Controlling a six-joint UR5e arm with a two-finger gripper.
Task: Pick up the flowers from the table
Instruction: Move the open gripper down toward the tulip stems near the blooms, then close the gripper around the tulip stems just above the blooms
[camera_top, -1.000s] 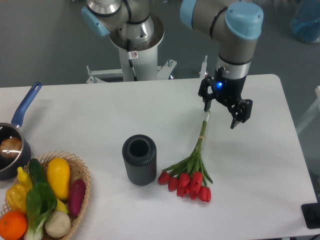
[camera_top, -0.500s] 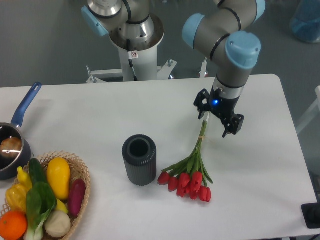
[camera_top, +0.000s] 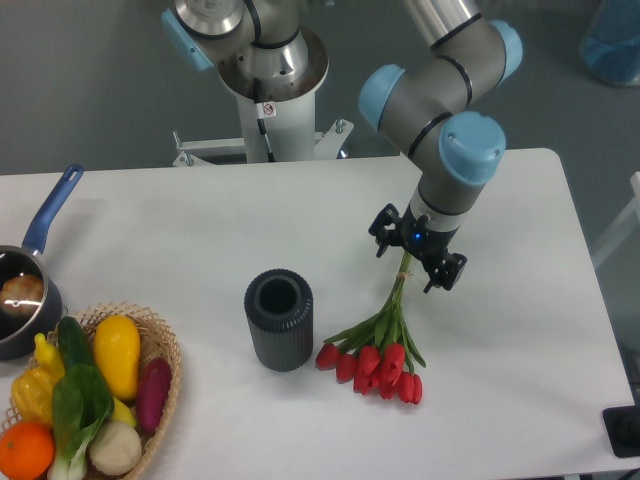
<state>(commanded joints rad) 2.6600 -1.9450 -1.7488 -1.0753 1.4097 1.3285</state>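
Note:
The flowers (camera_top: 375, 356), a bunch of red tulips with green leaves and long tied green stems, lie on the white table (camera_top: 180, 230) right of centre, heads toward the front. My gripper (camera_top: 411, 266) is open, its two fingers spread on either side of the upper stems, low over the table. The stem ends are hidden behind the gripper body.
A dark ribbed cylindrical vase (camera_top: 279, 319) stands left of the tulip heads. A wicker basket (camera_top: 153, 330) of colourful vegetables sits at the front left corner. A blue-handled pot (camera_top: 28, 290) is at the left edge. The robot base (camera_top: 270, 90) stands behind the table.
My gripper has moved forward and left along the stems and come down closer to the table, still open. The flowers have not moved.

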